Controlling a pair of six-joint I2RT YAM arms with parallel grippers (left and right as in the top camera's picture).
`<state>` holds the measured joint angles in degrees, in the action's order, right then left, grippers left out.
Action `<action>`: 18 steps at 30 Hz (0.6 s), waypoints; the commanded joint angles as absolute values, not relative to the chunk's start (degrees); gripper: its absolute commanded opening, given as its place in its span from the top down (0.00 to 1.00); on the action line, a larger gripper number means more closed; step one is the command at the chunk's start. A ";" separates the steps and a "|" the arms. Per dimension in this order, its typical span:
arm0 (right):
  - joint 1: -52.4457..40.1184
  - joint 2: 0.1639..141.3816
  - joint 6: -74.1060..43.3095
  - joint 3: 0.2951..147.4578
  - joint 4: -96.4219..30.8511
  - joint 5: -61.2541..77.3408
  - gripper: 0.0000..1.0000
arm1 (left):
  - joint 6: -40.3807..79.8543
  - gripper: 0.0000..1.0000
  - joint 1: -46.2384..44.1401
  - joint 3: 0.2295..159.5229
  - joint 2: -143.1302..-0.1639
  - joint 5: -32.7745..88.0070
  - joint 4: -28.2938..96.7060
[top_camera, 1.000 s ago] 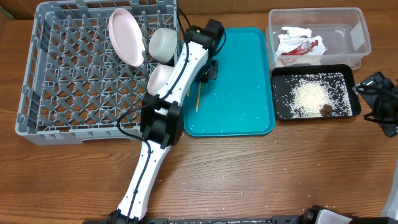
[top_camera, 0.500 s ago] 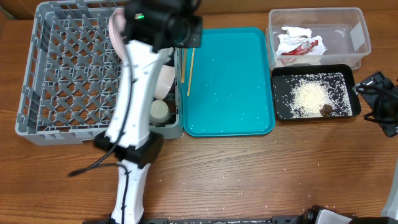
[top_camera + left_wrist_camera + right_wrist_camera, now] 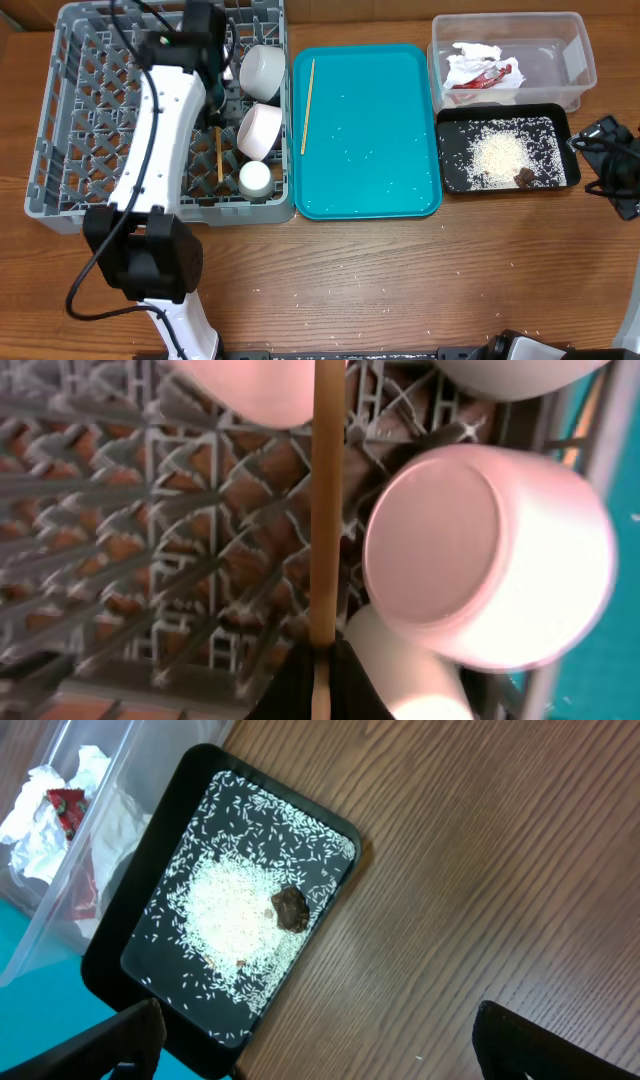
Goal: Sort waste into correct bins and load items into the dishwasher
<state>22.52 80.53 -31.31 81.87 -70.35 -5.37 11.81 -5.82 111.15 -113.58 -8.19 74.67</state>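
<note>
Counter [image 3: 400,270] – brown wood grain, loose white grains scattered along its near part.

Dish rack [image 3: 60,120] – grey lattice, far left of the counter.

Teal tray [image 3: 380,170] – flat, just right of the rack, dotted with stray grains.

Clear tub [image 3: 580,60] – far right; holds the tissue and wrapper.

Black tray [image 3: 446,120] – shallow, just near of the tub.

Left tool [image 3: 320,660] – over the rack's right half, tips pinched tight on the held chopstick.

Right tool [image 3: 318,1020] – at the counter's right edge beside the black tray, jaws spread wide, nothing between them.

Far bowl [image 3: 262,70], near bowl [image 3: 258,130] – white, on their sides in the rack's right column.

Cup [image 3: 254,177] – small, white, just near of the near bowl.

Held chopstick [image 3: 219,155] – long axis runs near to far over the rack grid, just left of the near bowl and cup; middle in the tool.

Second chopstick [image 3: 308,105] – lies on the teal tray by its left edge, long axis near to far, far end leaning slightly right.

Tissue [image 3: 465,60] – crumpled, white.

Wrapper [image 3: 487,78] – red; its print is too small to read.

Rice [image 3: 497,152] – heaped mid black tray.

Brown scrap [image 3: 523,178] – at the heap's near right edge.
</note>
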 commanded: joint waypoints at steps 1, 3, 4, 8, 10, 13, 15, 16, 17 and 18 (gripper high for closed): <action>22.74 80.51 -31.55 82.65 -70.17 -5.96 0.00 | 8.32 0.96 -5.48 105.47 -112.92 -9.21 68.58; 22.74 80.51 -31.55 82.65 -70.19 -5.96 0.00 | 8.32 0.96 -5.41 103.55 -112.92 -9.23 65.73; 22.74 80.51 -31.55 82.65 -70.17 -5.96 0.00 | 8.32 0.96 -5.34 103.13 -112.95 -9.21 65.17; 22.74 80.51 -31.55 82.65 -70.17 -5.96 0.00 | 8.29 0.96 -4.51 101.69 -113.14 -11.00 63.16; 22.74 80.51 -31.55 82.65 -70.19 -5.96 0.00 | 8.29 0.95 -4.12 101.43 -113.16 -11.11 62.54; 22.74 80.51 -31.55 82.65 -70.19 -5.96 0.00 | 8.29 0.64 -3.92 101.16 -113.16 -11.09 62.00; 22.74 80.51 -31.55 82.65 -70.17 -5.96 0.00 | 8.32 0.51 -3.95 101.16 -113.14 -10.90 61.28; 22.74 80.51 -31.55 82.65 -70.19 -5.96 0.00 | 8.32 0.48 -3.97 101.16 -113.16 -10.90 60.93; 22.74 80.51 -31.55 82.65 -70.17 -5.96 0.00 | 8.29 0.46 -4.14 101.19 -113.14 -10.87 60.53; 22.74 80.51 -31.55 82.65 -70.19 -5.96 0.00 | 8.29 0.46 -4.34 101.47 -113.12 -10.87 60.66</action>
